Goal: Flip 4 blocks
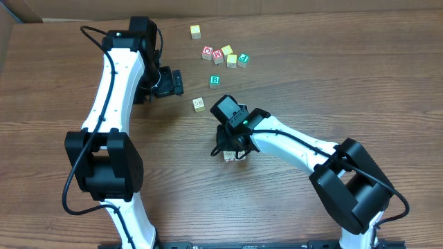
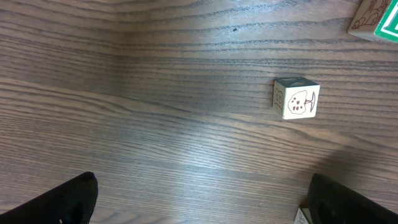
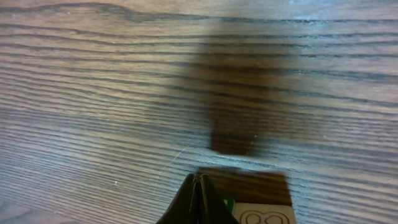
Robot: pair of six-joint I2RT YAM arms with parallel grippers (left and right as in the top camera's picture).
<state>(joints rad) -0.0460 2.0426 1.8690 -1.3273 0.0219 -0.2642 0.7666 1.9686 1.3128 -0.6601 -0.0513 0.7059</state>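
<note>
One block (image 1: pixel 228 156) is sitting in the middle of the table (image 1: pixel 346 76), just beside the right gripper (image 3: pixel 199 190), whose fingers are pressing together on nothing, seemingly nudging it over. The left gripper (image 1: pixel 180 83) is hanging wide apart near the cream block. The next move is calling for a steady push.

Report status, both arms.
Left gripper open, empty, cream block ahead. Right gripper shut, empty, tips beside second block. Nothing blocking either.
</note>
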